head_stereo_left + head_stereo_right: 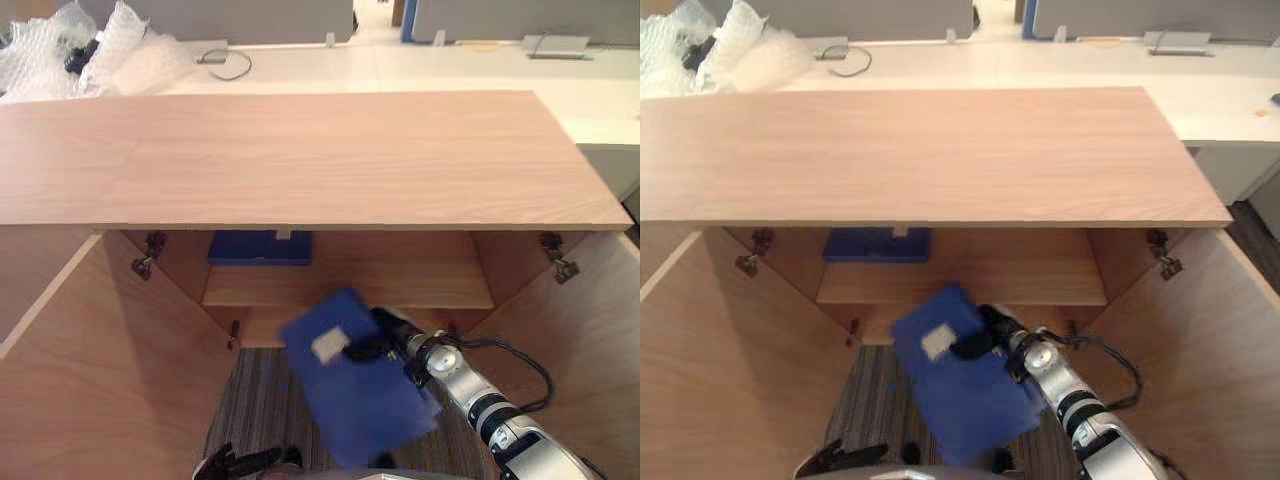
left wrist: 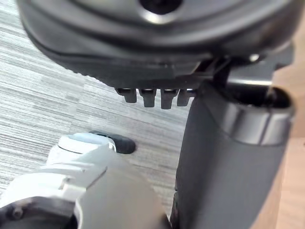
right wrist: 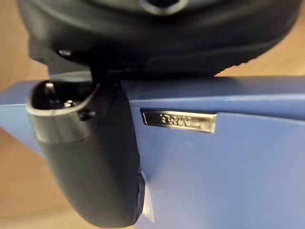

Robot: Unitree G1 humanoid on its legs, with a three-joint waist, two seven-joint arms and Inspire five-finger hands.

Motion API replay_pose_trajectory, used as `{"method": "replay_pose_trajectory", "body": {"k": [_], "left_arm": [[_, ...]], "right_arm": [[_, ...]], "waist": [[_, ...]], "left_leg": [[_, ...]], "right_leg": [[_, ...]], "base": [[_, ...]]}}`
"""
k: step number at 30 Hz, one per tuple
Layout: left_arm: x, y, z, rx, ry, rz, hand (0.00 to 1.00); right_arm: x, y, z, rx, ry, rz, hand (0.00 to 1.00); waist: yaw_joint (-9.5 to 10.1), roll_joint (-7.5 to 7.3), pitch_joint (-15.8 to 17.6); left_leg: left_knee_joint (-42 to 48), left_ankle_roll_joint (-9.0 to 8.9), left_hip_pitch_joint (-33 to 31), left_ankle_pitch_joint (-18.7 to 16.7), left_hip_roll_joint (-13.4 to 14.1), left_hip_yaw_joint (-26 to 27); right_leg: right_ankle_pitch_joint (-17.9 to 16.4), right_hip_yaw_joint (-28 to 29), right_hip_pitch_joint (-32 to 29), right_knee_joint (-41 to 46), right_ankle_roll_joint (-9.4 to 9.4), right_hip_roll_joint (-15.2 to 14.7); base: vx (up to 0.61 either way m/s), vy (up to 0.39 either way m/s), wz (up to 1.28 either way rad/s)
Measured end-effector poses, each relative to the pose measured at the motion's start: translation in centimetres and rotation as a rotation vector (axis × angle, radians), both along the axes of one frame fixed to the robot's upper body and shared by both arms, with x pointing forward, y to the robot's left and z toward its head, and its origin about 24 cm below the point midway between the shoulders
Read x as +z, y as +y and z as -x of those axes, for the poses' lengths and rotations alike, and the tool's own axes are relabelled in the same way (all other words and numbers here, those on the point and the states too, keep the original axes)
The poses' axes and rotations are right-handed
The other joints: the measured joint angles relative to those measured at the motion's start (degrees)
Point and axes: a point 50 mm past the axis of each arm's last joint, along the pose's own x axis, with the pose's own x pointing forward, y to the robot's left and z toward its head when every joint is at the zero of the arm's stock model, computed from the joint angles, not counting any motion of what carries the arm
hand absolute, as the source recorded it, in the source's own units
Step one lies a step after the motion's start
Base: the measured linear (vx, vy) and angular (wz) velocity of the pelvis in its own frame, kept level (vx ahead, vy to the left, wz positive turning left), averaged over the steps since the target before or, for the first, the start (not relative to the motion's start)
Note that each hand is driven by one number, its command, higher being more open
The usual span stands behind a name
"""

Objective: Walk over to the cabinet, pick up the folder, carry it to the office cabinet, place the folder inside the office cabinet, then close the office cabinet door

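My right hand (image 1: 388, 342) is shut on a blue folder (image 1: 352, 392) with a white label, holding it tilted above the carpet just in front of the open wooden cabinet (image 1: 300, 160). In the right wrist view the thumb (image 3: 90, 162) lies pressed on the folder's blue cover (image 3: 228, 181) beside a metal nameplate. A second blue folder (image 1: 260, 247) lies flat on the cabinet's inner shelf (image 1: 400, 285), at its left. My left hand (image 1: 240, 462) hangs low near the floor, left of the held folder, fingers relaxed and empty.
Both cabinet doors stand swung outward, the left door (image 1: 100, 380) and the right door (image 1: 600, 340), flanking the opening. Grey striped carpet (image 1: 250, 400) lies between them. Behind the cabinet runs a white desk (image 1: 450, 70) with bubble wrap (image 1: 80, 50) at its left.
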Motion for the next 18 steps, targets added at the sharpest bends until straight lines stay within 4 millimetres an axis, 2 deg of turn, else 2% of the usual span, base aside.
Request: {"method": "replay_pose_trajectory", "body": {"k": [1,5,7,8,10,13,16,18], "left_arm": [[0.0,0.2,0.2,0.056,0.001,-0.007,1.00],[0.2,0.6,-0.1,0.192,-0.026,-0.009,1.00],[0.3,0.5,-0.6,0.248,-0.059,0.002,1.00],[0.4,0.1,-1.2,0.275,-0.080,0.021,1.00],[0.5,-0.6,-2.3,0.329,-0.125,0.060,1.00],[0.7,-1.3,-3.1,0.357,-0.163,0.085,1.00],[0.9,-1.5,-3.8,0.369,-0.197,0.096,1.00],[1.1,-1.5,-4.0,0.377,-0.211,0.097,1.00]], "right_arm": [[0.4,-0.3,-0.7,-0.121,-0.008,-0.097,0.00],[2.5,-0.8,-3.1,-0.354,-0.050,-0.333,0.00],[4.2,-0.6,-4.6,-0.445,-0.077,-0.491,0.00],[5.8,-0.2,-5.8,-0.483,-0.109,-0.599,0.00],[9.3,0.5,-7.5,-0.509,-0.177,-0.793,0.00],[13.1,1.9,-8.7,-0.467,-0.244,-1.000,0.00],[16.6,3.0,-9.4,-0.446,-0.313,-1.234,0.00],[18.0,3.1,-9.6,-0.470,-0.347,-1.365,0.00]], "waist": [[0.01,0.23,1.1],[0.40,1.40,5.2],[0.96,1.89,6.4],[0.94,2.34,7.8],[1.01,2.81,9.8],[1.07,2.64,10.6],[1.01,2.37,10.9],[0.95,2.30,11.0]], "left_leg": [[0.1,0.00,-0.3,0.1,0.0,0.0],[1.9,0.00,-2.2,0.1,-0.2,-1.4],[3.7,-0.01,-5.3,0.1,0.0,-1.8],[5.7,-0.09,-7.6,0.0,0.0,-2.4],[11.2,-0.22,-12.1,-1.3,0.0,-2.6],[17.4,-0.14,-16.6,-3.8,-0.1,-2.7],[20.7,-0.10,-20.0,-4.6,-0.2,-2.7],[21.6,-0.18,-21.2,-4.7,-0.2,-2.9]], "right_leg": [[0.0,0.0,-0.3,0.1,0.01,0.0],[0.1,-1.5,-1.0,0.9,0.09,-0.5],[0.0,-1.8,-3.9,2.6,0.05,-0.8],[-0.2,-2.4,-5.9,4.4,0.07,-1.1],[-2.5,-3.5,-10.4,10.9,-0.01,-1.9],[-6.0,-4.2,-15.1,17.9,-0.38,-2.6],[-8.3,-4.8,-19.2,22.8,-0.74,-3.6],[-9.3,-5.4,-20.7,24.6,-1.11,-4.0]], "base": [[0.00,0.009,0.04],[-0.04,0.018,0.17],[-0.11,0.023,0.12],[-0.14,0.010,0.20],[-0.18,0.015,0.22],[-0.13,-0.004,0.05],[-0.13,-0.038,0.02],[-0.10,-0.059,0.07]]}}
